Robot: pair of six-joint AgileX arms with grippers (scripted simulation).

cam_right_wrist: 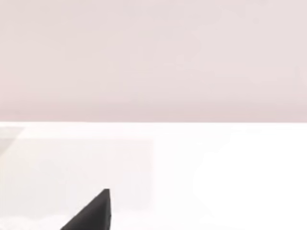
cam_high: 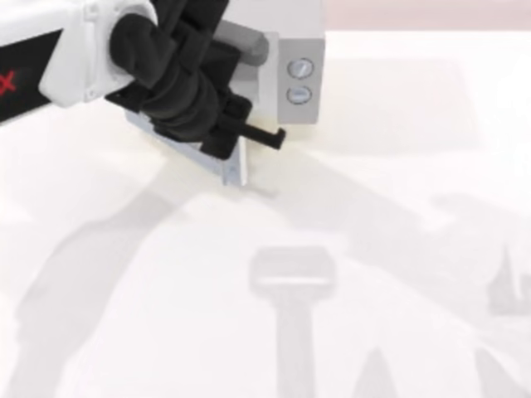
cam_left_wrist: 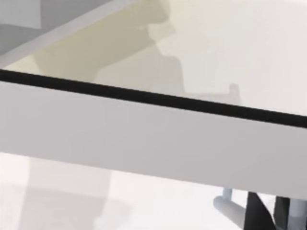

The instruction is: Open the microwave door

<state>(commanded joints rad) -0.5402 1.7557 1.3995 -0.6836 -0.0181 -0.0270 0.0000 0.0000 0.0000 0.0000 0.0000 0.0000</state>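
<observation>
The light-grey microwave [cam_high: 297,46] stands at the back centre of the table, its two round knobs [cam_high: 299,81] facing the front. The microwave door [cam_high: 221,160] is swung out toward the front left, away from the body. My left gripper [cam_high: 249,134] reaches in from the left and sits at the door's free edge. In the left wrist view the door [cam_left_wrist: 144,139] crosses the frame, and my left gripper [cam_left_wrist: 272,214] is shut on its pale handle bar [cam_left_wrist: 229,208]. The pale cavity [cam_left_wrist: 96,52] shows behind. My right gripper [cam_right_wrist: 96,213] shows only as a dark wedge.
The white table [cam_high: 373,249] carries only soft arm shadows in front of the microwave. A pale pink wall [cam_right_wrist: 153,57] rises behind the table's far edge. My right arm is outside the top view.
</observation>
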